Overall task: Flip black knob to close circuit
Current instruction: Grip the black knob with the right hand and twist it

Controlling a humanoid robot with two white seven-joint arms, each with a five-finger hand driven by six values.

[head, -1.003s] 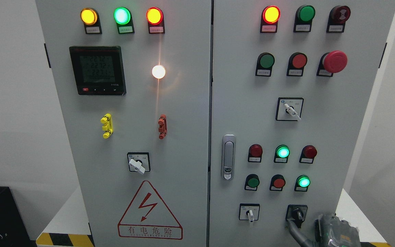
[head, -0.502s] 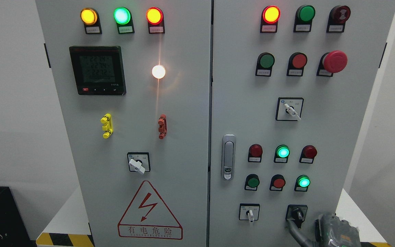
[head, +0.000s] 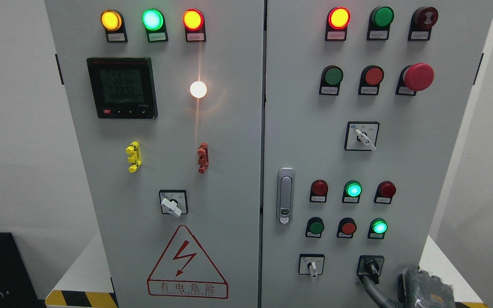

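The black knob (head: 371,267) sits on its black plate at the lower right of the grey cabinet's right door (head: 400,162), its handle pointing down and slightly right. My right hand (head: 424,291) shows at the bottom edge, just right of and below the knob, mostly cut off by the frame. A slim grey part of it reaches up to the knob's lower left edge and seems to touch it. The left hand is out of view.
A white-handled selector (head: 312,267) sits left of the knob, with lit green lamps (head: 378,227) and red and green buttons above. A red mushroom stop button (head: 417,77) is upper right. The door latch (head: 285,196) is mid-panel. The left door carries a meter (head: 122,87) and a warning triangle.
My right hand has dropped slightly down and to the right at the bottom edge. The knob's handle looks turned a little to the right. The meter digits changed.
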